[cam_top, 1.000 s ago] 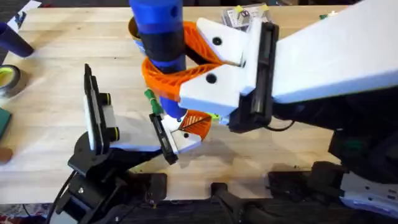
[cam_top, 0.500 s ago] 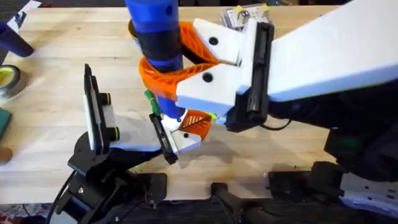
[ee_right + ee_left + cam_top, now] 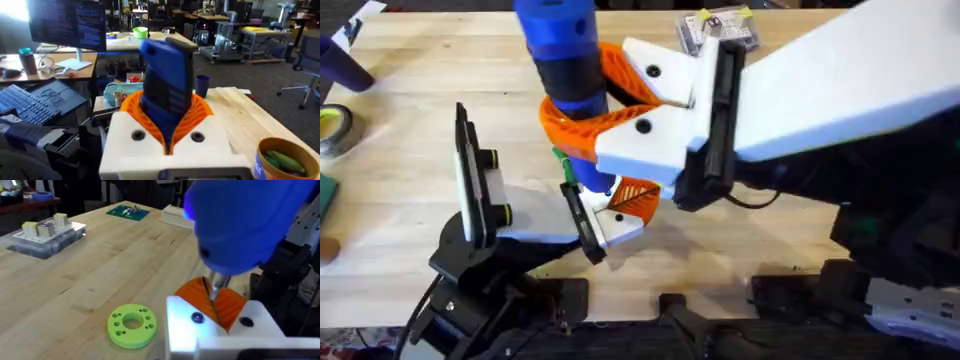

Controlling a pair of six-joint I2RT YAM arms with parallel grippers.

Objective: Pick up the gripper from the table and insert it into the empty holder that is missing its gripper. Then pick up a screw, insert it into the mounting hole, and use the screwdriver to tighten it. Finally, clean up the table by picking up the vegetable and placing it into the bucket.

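Right gripper (image 3: 582,128) clamping upright screwdriver (image 3: 563,60), bit touching gripper (image 3: 220,302) seated in holder (image 3: 550,215); left gripper unclear.

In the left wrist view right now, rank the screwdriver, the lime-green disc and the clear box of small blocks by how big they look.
1. Screwdriver, though it sits very near the camera, so it looks inflated.
2. Clear box.
3. Lime-green disc, close to the box in apparent size, so these two are unsure.

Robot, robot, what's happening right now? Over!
Right gripper clamped on blue screwdriver, upright. Bit over orange finger in holder. Vegetable in bucket.
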